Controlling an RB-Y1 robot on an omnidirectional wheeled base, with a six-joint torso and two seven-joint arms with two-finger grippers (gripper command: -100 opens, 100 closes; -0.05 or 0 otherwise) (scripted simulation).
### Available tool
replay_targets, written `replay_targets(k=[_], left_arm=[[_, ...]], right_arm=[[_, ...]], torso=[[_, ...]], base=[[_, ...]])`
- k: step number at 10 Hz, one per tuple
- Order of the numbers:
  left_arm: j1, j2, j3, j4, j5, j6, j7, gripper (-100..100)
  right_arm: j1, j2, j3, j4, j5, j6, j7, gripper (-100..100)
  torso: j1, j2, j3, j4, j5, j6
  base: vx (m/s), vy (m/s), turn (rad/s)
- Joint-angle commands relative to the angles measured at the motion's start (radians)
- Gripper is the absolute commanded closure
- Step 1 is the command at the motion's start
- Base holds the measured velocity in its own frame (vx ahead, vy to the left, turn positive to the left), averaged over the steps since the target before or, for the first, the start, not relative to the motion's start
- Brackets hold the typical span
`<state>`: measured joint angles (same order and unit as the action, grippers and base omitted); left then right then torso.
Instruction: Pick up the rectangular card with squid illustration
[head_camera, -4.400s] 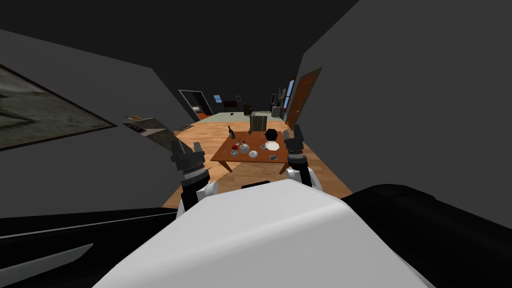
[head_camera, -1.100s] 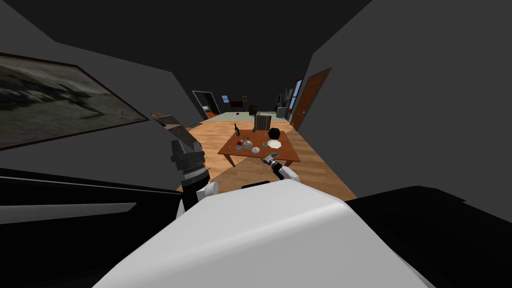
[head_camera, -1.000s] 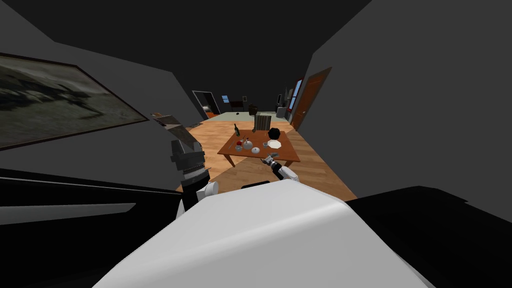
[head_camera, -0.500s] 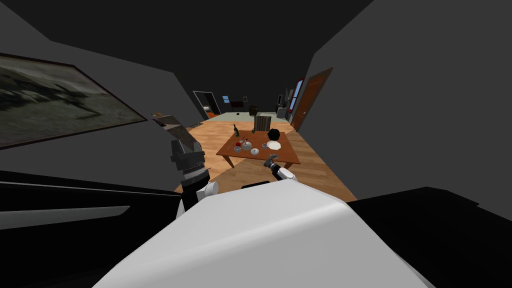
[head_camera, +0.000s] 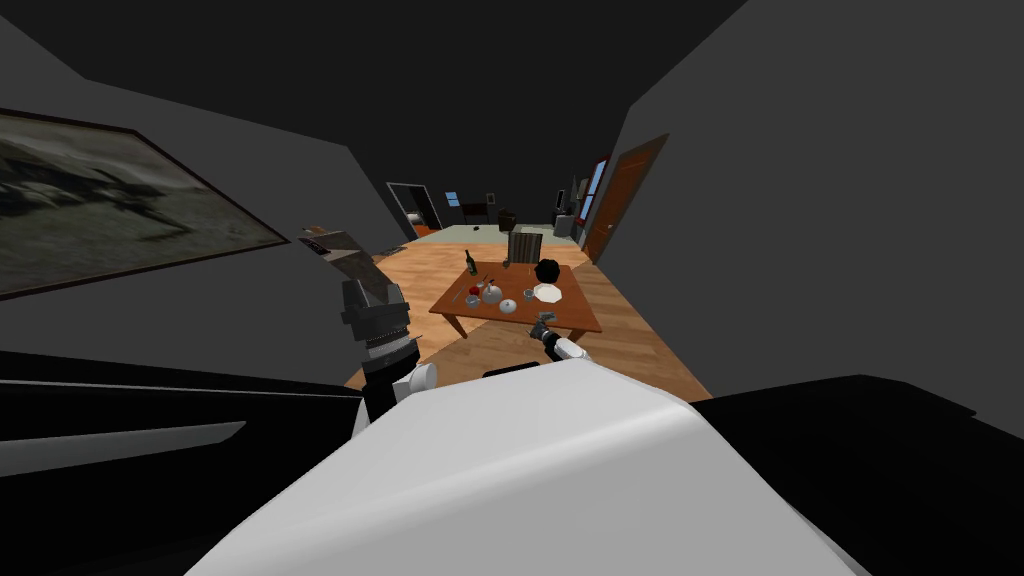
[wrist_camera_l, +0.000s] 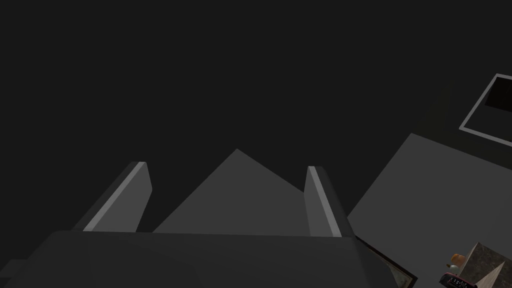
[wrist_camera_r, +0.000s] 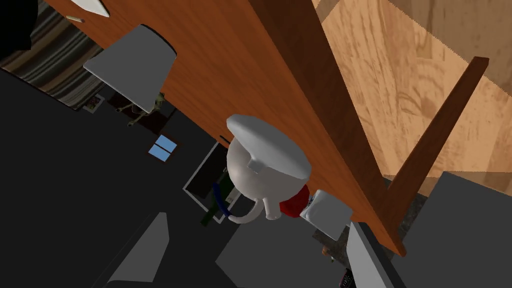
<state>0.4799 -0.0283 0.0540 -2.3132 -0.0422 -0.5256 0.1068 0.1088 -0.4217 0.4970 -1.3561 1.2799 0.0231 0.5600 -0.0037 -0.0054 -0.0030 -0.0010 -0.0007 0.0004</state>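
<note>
Squid card is too small for me to pick out in the head view, so I cannot tell where it lies on the brown wooden worktop (head_camera: 575, 318). My right gripper (head_camera: 541, 322) sits low at the near edge of the worktop, right of its middle. Its fingers are spread wide with nothing between them.

The right wrist camera looks across the worktop almost level with its surface. A white teapot with a lid (wrist_camera_r: 260, 170) stands nearest. A red thing (wrist_camera_r: 292, 204) and a small grey cup (wrist_camera_r: 327, 212) are just beside it, and a dark bottle (wrist_camera_r: 216, 202) is behind it. A larger grey cup (wrist_camera_r: 132, 65) stands farther along the worktop. One worktop leg (wrist_camera_r: 435, 135) runs to the wooden floor (wrist_camera_r: 400, 60).

In the head view a white plate (head_camera: 546, 292) and a black round thing (head_camera: 547, 270) sit on the far right part of the worktop. A chair (head_camera: 524, 247) stands behind it.

My left gripper (head_camera: 372, 295) is up at my left side by the grey wall, fingers wide apart and empty.
</note>
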Motion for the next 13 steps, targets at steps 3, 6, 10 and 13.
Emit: replay_targets(k=[3, 6, 10, 13], left_arm=[[0.000, 0.000, 0.000, 0.000, 0.000, 0.000, 0.000, 0], [0.000, 0.000, 0.000, 0.000, 0.000, 0.000, 0.000, 0], [0.000, 0.000, 0.000, 0.000, 0.000, 0.000, 0.000, 0], [0.000, 0.000, 0.000, 0.000, 0.000, 0.000, 0.000, 0]], right_arm=[[-0.032, -0.028, 0.064, 0.102, 0.104, 0.047, 0.075, -100], [-0.032, -0.028, 0.064, 0.102, 0.106, 0.047, 0.075, -100], [-0.060, -0.054, 0.110, 0.188, 0.195, 0.076, 0.135, -100], [-0.068, -0.065, 0.123, 0.212, 0.222, 0.084, 0.153, -100]], torso=[[-0.003, 0.000, 0.000, 0.000, -0.001, 0.000], [0.002, 0.004, 0.002, 0.001, 0.000, 0.000], [0.000, 0.002, 0.001, 0.000, 0.000, 0.000], [0.000, 0.002, 0.001, 0.000, 0.000, 0.000]], base=[[0.082, -0.095, 0.016], [0.020, -0.021, 0.000], [0.046, -0.043, 0.011], [0.043, -0.043, 0.006]])
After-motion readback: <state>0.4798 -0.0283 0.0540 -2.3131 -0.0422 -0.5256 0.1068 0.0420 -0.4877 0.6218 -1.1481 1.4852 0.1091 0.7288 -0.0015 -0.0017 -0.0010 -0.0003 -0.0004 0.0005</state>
